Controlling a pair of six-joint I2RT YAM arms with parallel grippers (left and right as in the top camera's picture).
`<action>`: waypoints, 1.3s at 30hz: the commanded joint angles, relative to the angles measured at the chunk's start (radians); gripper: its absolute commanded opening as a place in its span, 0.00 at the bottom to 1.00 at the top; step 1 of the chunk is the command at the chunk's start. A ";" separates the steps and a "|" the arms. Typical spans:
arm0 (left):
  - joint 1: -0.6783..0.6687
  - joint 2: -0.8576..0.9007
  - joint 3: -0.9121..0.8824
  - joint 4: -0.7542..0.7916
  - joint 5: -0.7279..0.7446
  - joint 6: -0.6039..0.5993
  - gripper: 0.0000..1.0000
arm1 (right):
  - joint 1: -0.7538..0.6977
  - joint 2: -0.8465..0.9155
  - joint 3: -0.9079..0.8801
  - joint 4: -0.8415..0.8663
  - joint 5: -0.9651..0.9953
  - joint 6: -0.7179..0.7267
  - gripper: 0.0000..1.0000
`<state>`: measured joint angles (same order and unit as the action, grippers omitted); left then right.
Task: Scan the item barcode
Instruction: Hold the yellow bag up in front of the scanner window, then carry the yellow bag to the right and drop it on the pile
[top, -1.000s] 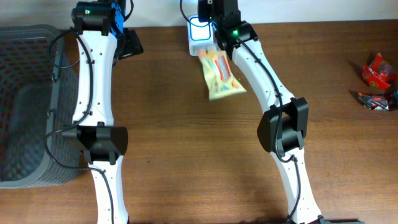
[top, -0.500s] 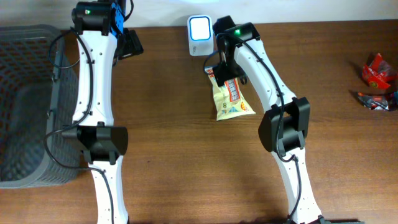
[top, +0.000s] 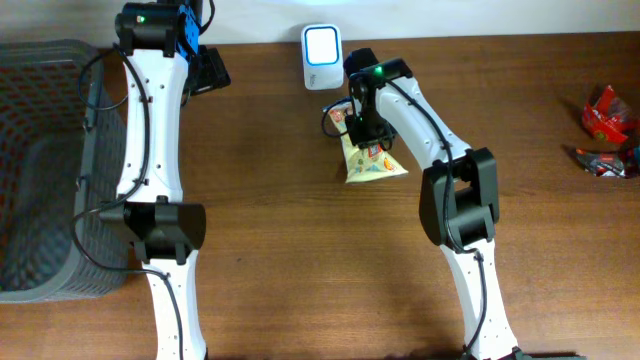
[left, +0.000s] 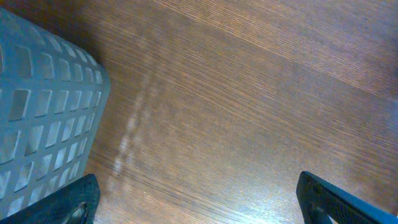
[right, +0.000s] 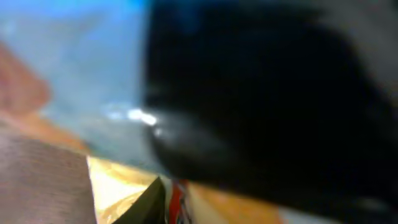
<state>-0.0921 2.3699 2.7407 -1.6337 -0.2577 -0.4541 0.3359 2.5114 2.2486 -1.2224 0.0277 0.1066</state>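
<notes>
We see the yellow snack packet (top: 376, 166) apparently lying on the bench (top: 280, 240), a little in from the middle of the back edge, with its wide end toward the front. The right claw (top: 362, 132) sits over the packet's narrow upper end. The arm hides its fingers from above, but it is closing on the packet.

Just behind, at the back edge, stands the white scanner (top: 320, 45), apart from the packet. Open wood runs from the packet to the front edge between the two arms.

The left claw (left: 205, 202) is released, fingers wide over bare wood near the back left, beside the grey basket (top: 95, 130) along the left edge. Red wrappers (top: 608, 115) lie at the right edge, well apart.
</notes>
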 joint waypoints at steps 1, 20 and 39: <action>0.003 -0.019 0.008 0.001 0.000 -0.009 0.99 | -0.004 -0.003 0.138 0.007 0.010 0.007 0.08; 0.003 -0.019 0.008 0.001 0.000 -0.009 0.99 | 0.000 0.033 0.057 1.179 -0.027 0.007 0.04; 0.003 -0.019 0.008 0.001 0.000 -0.009 0.99 | -0.285 -0.236 -0.057 0.978 0.211 0.079 0.04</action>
<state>-0.0917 2.3699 2.7407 -1.6337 -0.2577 -0.4538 0.1749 2.3650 2.1838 -0.1246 0.0597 0.1654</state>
